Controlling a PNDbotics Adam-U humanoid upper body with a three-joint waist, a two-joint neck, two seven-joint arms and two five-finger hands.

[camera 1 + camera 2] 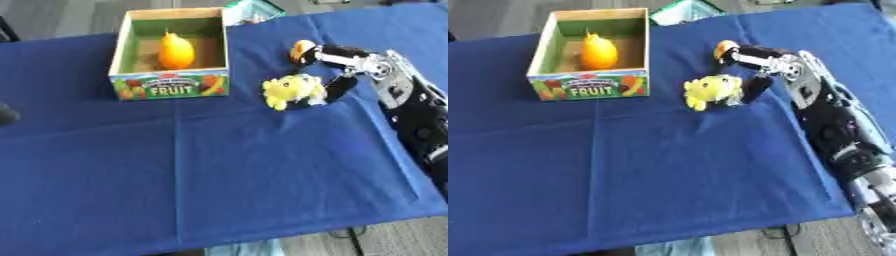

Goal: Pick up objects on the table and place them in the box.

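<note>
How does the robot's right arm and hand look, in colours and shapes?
The right arm is mostly black, with bulky rounded segments and silver-grey metal parts at the wrist and joints. The right hand has black fingers and a shiny silver section behind them. Near the lower edge the arm shows lighter grey parts. No markings can be made out.

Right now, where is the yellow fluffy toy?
The yellow toy lies on the blue cloth, just right of the fruit box, right beside the robot's right hand.

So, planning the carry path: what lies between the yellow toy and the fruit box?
Only bare blue cloth separates the yellow toy from the fruit box, clearest in the left eye view.
</note>
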